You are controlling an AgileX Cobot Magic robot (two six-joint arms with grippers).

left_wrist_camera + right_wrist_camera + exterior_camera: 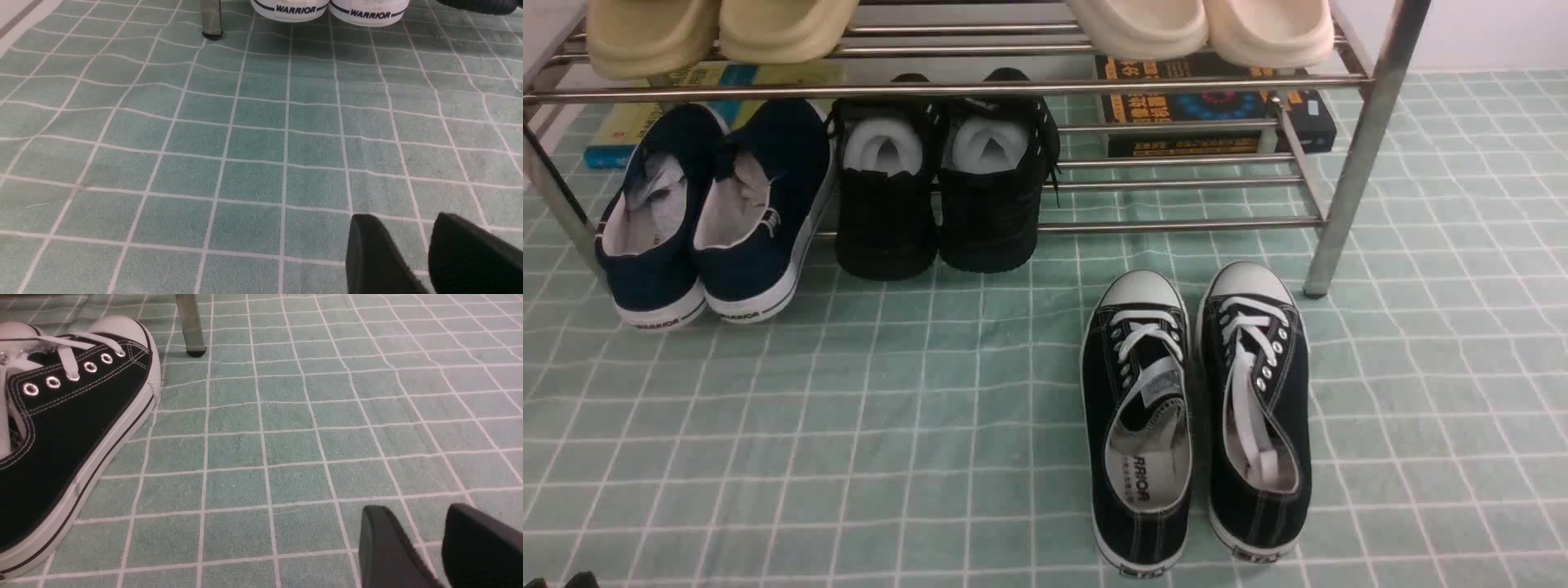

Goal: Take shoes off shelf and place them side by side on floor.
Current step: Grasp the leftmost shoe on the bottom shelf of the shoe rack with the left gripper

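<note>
Pale green cloth ruled with thin white lines forms the floor [931,425], and on it stands the shelf [1368,139], a low rack of shiny metal tubes. We find the navy slip-on shoes [747,273] not yet taken down. They sit side by side at the left end of the shelf's lower tier, toes pointing in under the upper bars and white heels jutting out past the front bar.

Next to them, toward the middle of the shelf, stand the black shoes [886,204], stuffed with white paper. On the upper tier we see two pairs of pale slippers [654,33]. A pair of black lace-up sneakers [1135,425] rests on the floor in front of the shelf's right half, white toe caps turned toward it. Some books [1217,106] lie behind the shelf.

From the left wrist camera, the left hand [408,222] hangs low over bare floor in front of the shelf's left end. Its two black fingers are parted and there is nothing between them. The right hand [416,514] is likewise released and empty, low over the floor in front of the shelf's right leg.
</note>
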